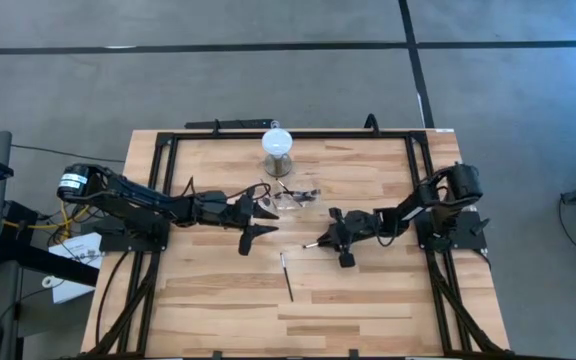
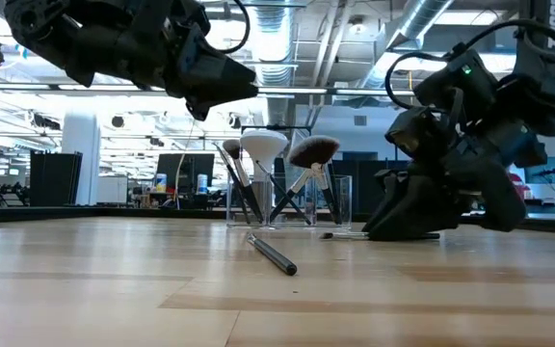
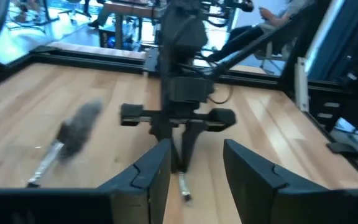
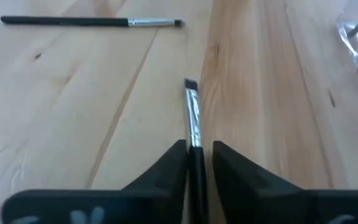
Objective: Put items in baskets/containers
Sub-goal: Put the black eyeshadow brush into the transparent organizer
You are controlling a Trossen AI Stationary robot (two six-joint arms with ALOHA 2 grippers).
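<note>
Clear container [image 1: 290, 196]: set mid-table, several brushes stood inside, beside a grey cylinder [image 1: 278, 152].
Right gripper [image 1: 334, 239]: lowered to the table right of centre, fingers closing around a brush [image 4: 192, 112], its tip resting on the wood.
Loose brush [image 1: 286, 275]: laid flat on the table nearer the front edge.
Left gripper [image 1: 264, 221]: held above the table just left of the container, fingers spread apart, nothing held.
</note>
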